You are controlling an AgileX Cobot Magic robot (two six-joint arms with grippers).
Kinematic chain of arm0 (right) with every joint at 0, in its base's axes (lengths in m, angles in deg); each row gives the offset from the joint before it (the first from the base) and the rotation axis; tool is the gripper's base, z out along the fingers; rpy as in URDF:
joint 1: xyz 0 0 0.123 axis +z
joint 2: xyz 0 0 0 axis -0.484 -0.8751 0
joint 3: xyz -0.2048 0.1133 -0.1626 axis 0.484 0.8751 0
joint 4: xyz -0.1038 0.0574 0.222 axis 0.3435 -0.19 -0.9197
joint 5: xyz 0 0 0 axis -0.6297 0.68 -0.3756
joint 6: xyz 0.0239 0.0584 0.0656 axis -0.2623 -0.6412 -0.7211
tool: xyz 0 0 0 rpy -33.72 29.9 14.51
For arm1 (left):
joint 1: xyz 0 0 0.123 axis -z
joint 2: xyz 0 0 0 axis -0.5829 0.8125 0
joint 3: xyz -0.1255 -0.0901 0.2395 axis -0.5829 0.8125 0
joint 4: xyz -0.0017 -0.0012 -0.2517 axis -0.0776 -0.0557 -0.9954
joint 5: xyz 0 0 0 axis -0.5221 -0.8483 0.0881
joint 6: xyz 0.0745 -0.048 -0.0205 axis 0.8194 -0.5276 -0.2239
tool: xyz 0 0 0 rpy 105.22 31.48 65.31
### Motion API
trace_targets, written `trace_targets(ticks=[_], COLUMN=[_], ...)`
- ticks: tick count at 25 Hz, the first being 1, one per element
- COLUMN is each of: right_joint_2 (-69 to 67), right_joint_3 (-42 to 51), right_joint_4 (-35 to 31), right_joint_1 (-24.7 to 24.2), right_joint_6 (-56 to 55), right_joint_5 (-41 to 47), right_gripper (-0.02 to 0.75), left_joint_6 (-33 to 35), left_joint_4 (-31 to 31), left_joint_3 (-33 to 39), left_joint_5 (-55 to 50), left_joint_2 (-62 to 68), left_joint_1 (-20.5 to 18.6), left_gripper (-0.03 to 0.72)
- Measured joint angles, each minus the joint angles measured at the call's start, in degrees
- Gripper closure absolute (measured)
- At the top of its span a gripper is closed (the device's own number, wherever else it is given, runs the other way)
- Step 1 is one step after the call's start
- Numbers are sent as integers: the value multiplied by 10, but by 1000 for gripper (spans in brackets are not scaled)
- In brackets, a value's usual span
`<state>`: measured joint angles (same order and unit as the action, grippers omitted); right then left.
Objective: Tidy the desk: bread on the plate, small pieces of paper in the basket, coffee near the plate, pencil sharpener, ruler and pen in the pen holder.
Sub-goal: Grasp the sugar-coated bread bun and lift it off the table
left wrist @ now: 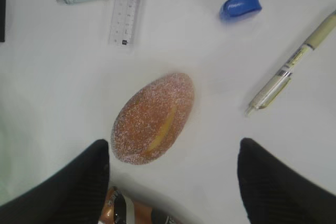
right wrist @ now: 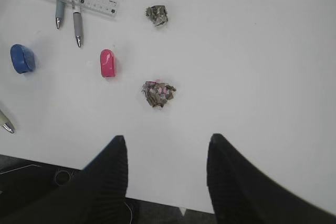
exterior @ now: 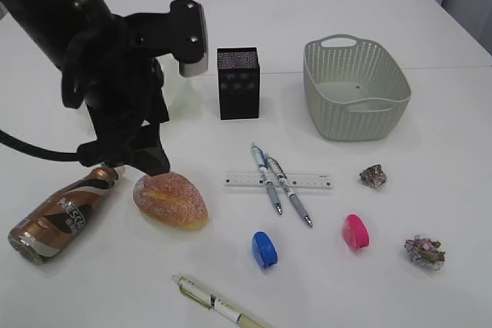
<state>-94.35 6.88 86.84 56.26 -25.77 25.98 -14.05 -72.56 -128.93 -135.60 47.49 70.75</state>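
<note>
My bread (left wrist: 152, 118) looks rough and sugar-dusted; beside it, the coffee bottle (exterior: 58, 219) is glossy brown, the table (exterior: 430, 136) smooth matt white, my fingers (left wrist: 68, 187) ribbed matt black.

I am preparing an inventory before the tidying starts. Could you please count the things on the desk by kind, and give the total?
Pens: 3
Pencil sharpeners: 2, blue and pink
Crumpled paper pieces: 2
Ruler: 1
Bread: 1
Coffee bottle: 1
Pen holder: 1
Basket: 1
Plate: 1
Total: 13
</note>
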Motion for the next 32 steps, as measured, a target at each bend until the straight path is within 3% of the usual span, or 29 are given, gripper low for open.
trace_targets(ticks=[7, 24, 27, 32], right_joint_2=[0, 0, 0, 0], right_joint_3=[0, 0, 0, 0], right_joint_4=[0, 0, 2, 4], right_joint_1=[0, 0, 26, 28], right_joint_6=[0, 0, 0, 0], right_joint_5=[0, 1, 1, 1], right_gripper=[343, 343, 343, 343], left_joint_6=[1, 38, 38, 39], left_joint_4=[73, 104, 114, 121], left_joint_3=[0, 0, 0, -1], left_joint_5=[37, 103, 118, 137], left_joint_2=[47, 160, 172, 187], left_joint_1=[0, 0, 0, 0], left_gripper=[113, 113, 113, 113])
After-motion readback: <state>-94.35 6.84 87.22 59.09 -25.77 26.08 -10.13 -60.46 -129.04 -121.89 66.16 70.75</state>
